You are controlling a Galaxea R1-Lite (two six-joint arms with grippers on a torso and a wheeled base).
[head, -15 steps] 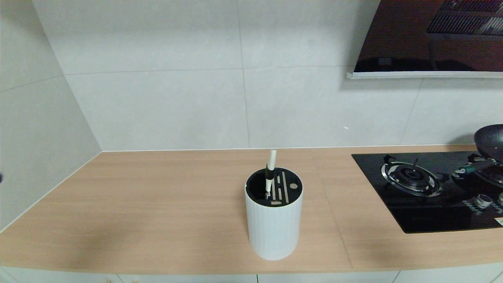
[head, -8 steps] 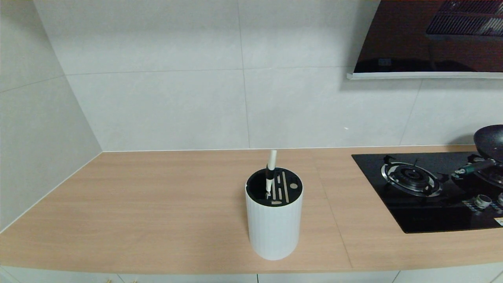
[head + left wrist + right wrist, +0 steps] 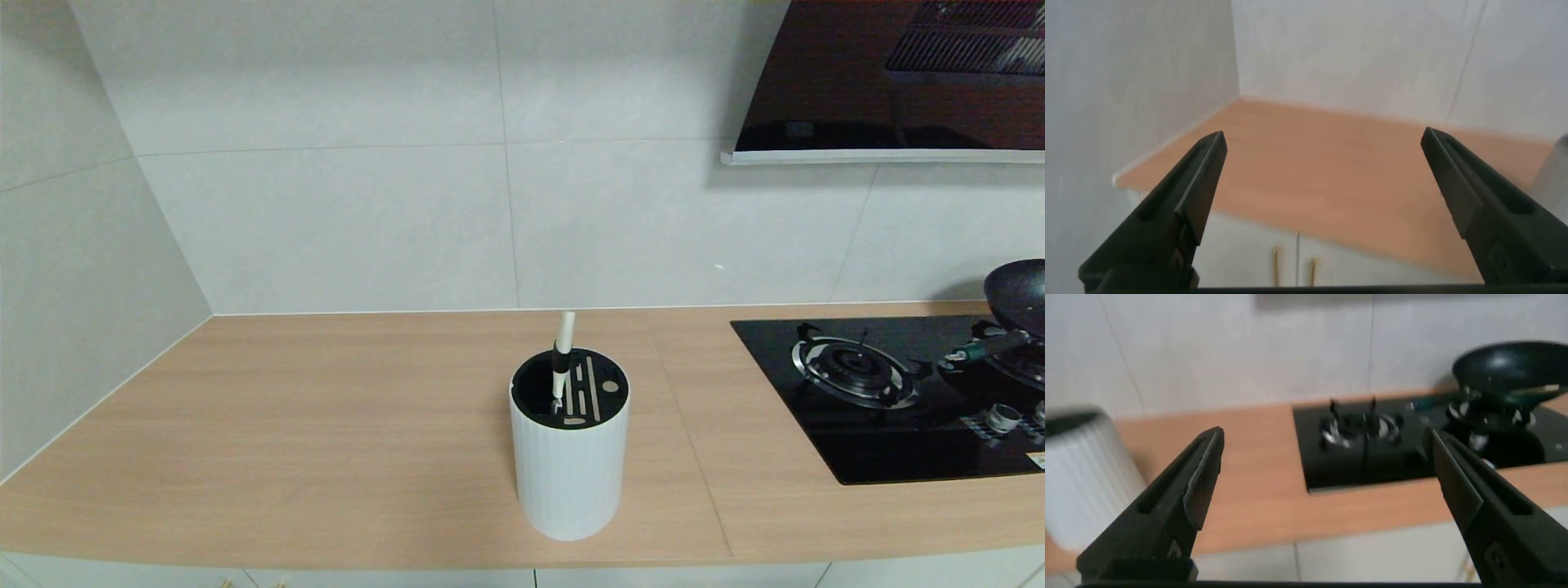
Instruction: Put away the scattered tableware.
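A white ribbed cylindrical holder (image 3: pixel 569 461) with a black slotted top stands near the front of the wooden counter (image 3: pixel 326 441). One utensil with a white and black handle (image 3: pixel 562 347) stands upright in it, at the left side of the top. My left gripper (image 3: pixel 1323 204) is open with nothing between its fingers, held off the counter's left front corner above the cabinet fronts. My right gripper (image 3: pixel 1327 506) is open too, back from the counter's front edge, facing the hob, with the holder (image 3: pixel 1082 482) at one side of its view.
A black gas hob (image 3: pixel 890 392) is set into the counter at the right, with a dark pan (image 3: pixel 1016 294) on the far burner. A range hood (image 3: pixel 890 82) hangs above it. Tiled walls close the back and the left side.
A dark shape at the head view's left edge one second ago has gone from sight. The holder and utensil have not moved.
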